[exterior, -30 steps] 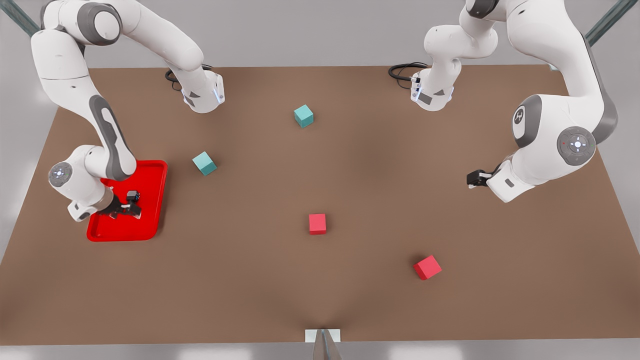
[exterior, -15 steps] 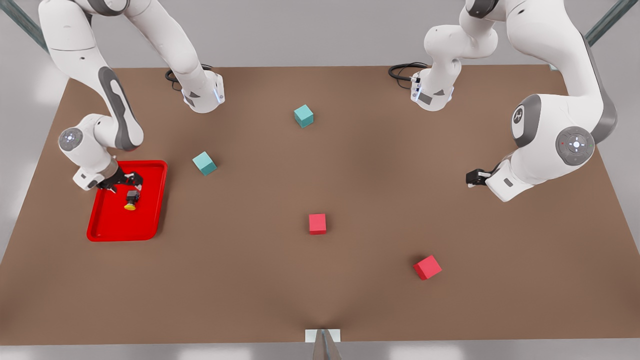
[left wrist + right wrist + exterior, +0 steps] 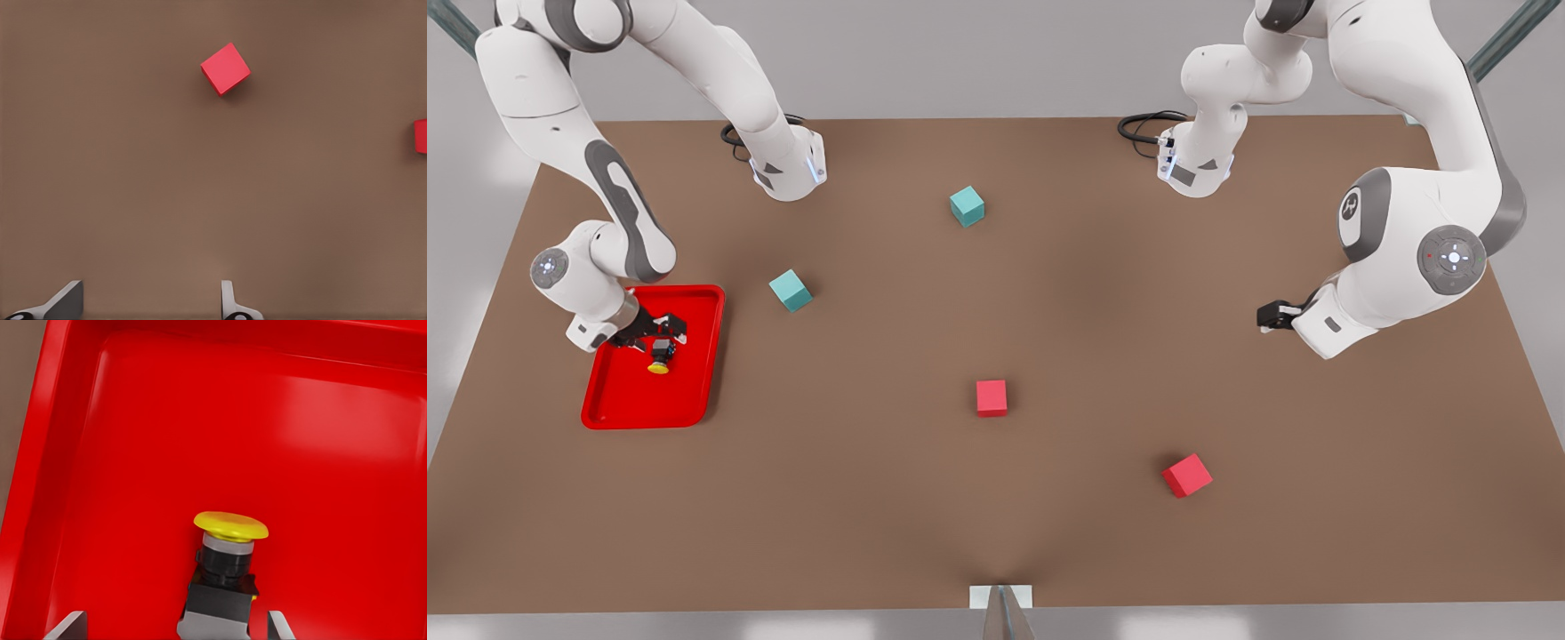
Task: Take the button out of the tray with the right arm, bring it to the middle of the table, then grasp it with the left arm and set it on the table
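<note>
over the tray (image 3: 649, 400) at the front view's left, the right gripper (image 3: 660, 331) hangs low with its fingers spread, and the button (image 3: 660, 356) lies on its side on the tray floor just past the fingertips, yellow cap pointing away from the wrist. at the front view's right the left gripper (image 3: 1267, 316) waits above bare table (image 3: 996, 498), well apart from the tray; two red cubes (image 3: 991, 397) and two teal cubes (image 3: 791, 290) sit scattered between the arms

from the left wrist, the two fingers (image 3: 63, 300) stand apart, holding nothing, over brown table with a red cube (image 3: 225, 68) farther off

from the right wrist, the button (image 3: 223, 577) lies between the open fingertips (image 3: 67, 625), its black body level with them and the cap beyond, apart from both pads, on the tray (image 3: 347, 447)
</note>
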You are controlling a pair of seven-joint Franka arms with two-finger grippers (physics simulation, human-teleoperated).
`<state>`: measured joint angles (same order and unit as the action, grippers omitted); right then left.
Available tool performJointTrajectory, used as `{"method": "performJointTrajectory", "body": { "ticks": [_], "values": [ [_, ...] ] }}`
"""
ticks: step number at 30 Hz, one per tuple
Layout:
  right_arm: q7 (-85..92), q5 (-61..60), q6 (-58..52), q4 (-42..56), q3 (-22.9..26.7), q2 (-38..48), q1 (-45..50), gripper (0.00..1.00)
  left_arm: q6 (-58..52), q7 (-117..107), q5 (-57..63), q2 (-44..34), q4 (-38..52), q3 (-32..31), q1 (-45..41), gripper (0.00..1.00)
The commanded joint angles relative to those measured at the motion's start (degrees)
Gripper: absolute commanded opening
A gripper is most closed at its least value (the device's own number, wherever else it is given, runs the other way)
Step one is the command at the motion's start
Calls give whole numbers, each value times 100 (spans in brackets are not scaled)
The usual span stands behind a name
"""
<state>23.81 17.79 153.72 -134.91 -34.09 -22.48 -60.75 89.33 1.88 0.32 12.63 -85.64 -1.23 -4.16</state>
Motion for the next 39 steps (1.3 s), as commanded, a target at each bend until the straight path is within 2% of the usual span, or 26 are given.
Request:
{"method": "performJointTrajectory", "body": {
  "ticks": [1,5,10,29,33,39],
  "values": [
    [379,41,0,9,-1,-11,2,100,-3,-3,3,-6,3,-1,3,100],
    [361,49,0,17,-1,-63,10,100,-38,-3,3,-6,-6,-1,3,100],
    [361,146,9,404,-1,-582,37,100,-56,23,3,-6,-6,-1,20,100],
    [-17,243,132,474,-1,-573,327,100,-108,23,3,-6,-6,0,20,100],
    [-245,445,123,554,8,-573,441,100,-108,23,3,-6,-6,-1,12,100],
    [-1581,1165,132,668,61,-573,634,100,-126,23,3,-6,-6,-1,11,100]
  ]
}}
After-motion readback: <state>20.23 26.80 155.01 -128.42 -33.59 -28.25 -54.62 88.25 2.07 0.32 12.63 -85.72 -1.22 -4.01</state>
